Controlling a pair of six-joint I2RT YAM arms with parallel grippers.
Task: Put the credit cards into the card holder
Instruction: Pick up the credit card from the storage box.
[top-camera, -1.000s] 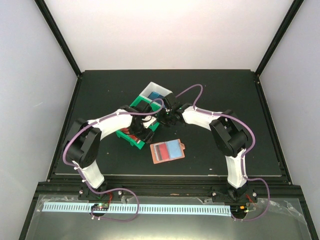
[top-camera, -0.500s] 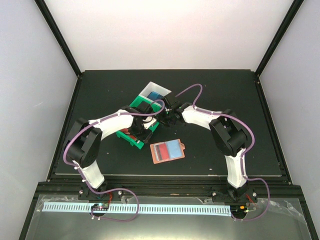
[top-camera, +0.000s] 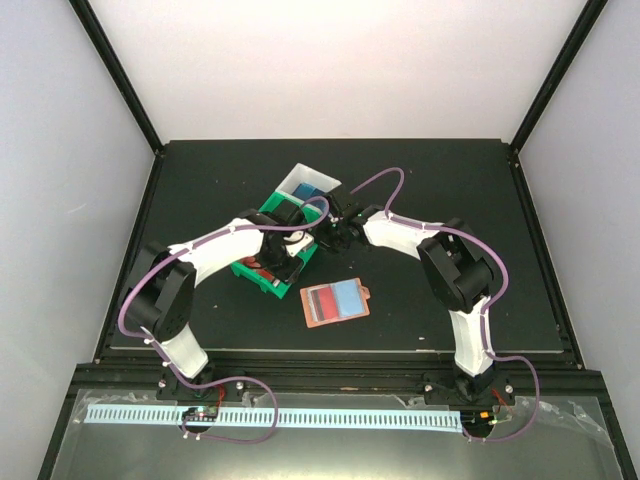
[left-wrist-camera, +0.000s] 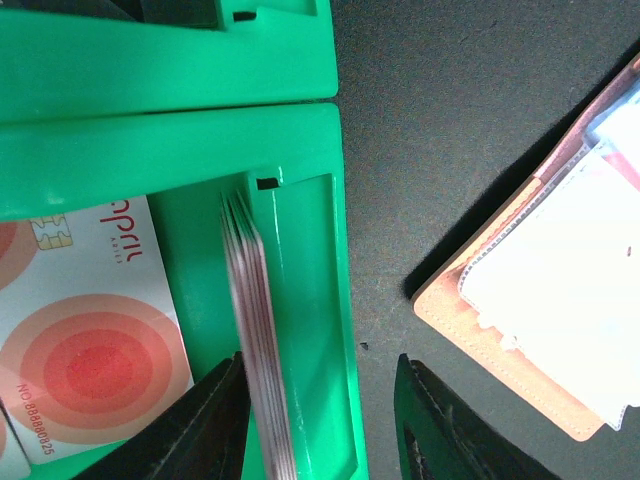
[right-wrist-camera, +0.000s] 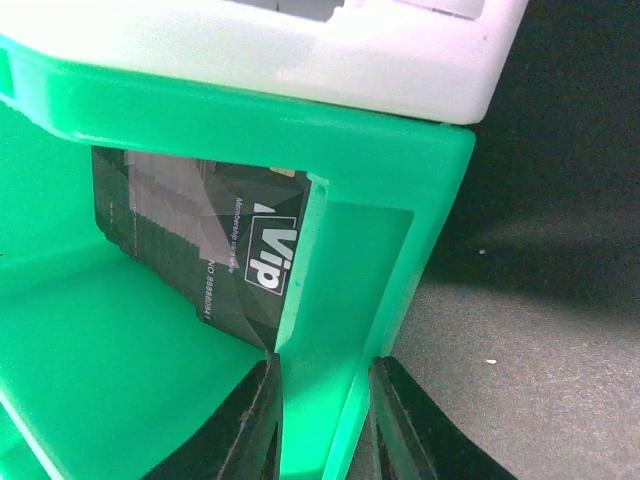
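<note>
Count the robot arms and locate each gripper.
2. The left arm holds the left gripper around upright cards in a green bin; the right arm has the right gripper clamped on a green bin wall by the white bin. None hidden.

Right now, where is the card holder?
In the top view the card holder lies open on the black table, just near-right of the green bin, between the two arms.
</note>
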